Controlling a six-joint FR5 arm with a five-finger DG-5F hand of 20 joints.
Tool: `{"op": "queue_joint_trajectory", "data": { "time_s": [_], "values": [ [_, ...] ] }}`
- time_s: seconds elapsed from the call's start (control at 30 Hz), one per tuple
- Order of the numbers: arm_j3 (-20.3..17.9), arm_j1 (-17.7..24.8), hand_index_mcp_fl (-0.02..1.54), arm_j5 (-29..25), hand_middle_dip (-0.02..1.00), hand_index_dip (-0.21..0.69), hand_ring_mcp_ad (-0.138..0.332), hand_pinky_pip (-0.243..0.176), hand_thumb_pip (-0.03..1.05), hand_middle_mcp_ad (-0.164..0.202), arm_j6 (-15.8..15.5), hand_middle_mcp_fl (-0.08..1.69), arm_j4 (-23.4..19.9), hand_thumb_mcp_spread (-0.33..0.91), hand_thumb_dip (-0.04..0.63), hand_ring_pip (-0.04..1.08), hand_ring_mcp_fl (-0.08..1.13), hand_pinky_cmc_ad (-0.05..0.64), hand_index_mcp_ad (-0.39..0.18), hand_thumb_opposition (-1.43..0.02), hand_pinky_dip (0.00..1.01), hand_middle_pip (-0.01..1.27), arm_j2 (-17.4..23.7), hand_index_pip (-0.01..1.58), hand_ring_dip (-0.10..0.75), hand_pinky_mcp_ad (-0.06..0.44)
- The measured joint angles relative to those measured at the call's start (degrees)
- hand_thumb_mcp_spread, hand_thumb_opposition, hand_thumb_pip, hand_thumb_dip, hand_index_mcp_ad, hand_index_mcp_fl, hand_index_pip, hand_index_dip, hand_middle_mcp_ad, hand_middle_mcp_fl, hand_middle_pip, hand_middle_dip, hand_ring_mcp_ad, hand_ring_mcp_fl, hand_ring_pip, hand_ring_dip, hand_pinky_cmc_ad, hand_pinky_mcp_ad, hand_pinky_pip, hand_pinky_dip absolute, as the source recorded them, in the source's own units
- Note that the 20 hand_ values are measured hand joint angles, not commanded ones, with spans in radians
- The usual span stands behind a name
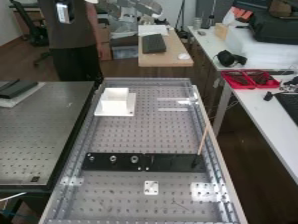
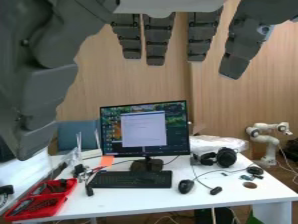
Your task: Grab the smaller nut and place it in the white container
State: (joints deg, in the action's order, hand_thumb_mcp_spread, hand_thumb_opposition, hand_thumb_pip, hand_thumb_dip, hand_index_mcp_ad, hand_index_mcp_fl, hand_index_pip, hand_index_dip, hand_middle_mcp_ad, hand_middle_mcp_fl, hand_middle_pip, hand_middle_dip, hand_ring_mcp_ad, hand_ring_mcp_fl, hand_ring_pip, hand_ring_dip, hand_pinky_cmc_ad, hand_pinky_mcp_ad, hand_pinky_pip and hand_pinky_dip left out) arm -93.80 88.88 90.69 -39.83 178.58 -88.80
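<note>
High view has straight, wide-spread fingers point(image 1: 148, 6) at its top edge, well apart from the white container point(image 1: 115, 104).

Hand point(image 2: 157, 42) hung with fingers straight and spaced apart. A lit monitor point(image 2: 144, 135) stood on a white desk point(image 2: 146, 201), black keyboard point(image 2: 133, 179) in front, mouse point(image 2: 186, 186) just beside it. Black headphones point(image 2: 227, 157) lay near the monitor. Red tray point(image 2: 48, 210) held dark items, identity unclear. White robot arm point(image 2: 269, 147) stood near the desk; wood-panelled wall point(image 2: 233, 105) behind.
</note>
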Motion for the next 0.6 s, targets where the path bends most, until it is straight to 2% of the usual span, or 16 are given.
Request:
{"op": "queue_joint_trajectory", "data": {
  "time_s": [0.6],
  "values": [
    [-1.4, 0.0, 0.01, -0.8, 0.23, 0.316, 0.183, -0.075, 0.47, 0.033, 0.3, 0.0, -0.3, 0.25, 0.049, 0.09, 0.0, 0.408, -0.017, -0.76, 0.26, 0.14, 0.5, 0.07, 0.101, 0.328]
  ]
}}
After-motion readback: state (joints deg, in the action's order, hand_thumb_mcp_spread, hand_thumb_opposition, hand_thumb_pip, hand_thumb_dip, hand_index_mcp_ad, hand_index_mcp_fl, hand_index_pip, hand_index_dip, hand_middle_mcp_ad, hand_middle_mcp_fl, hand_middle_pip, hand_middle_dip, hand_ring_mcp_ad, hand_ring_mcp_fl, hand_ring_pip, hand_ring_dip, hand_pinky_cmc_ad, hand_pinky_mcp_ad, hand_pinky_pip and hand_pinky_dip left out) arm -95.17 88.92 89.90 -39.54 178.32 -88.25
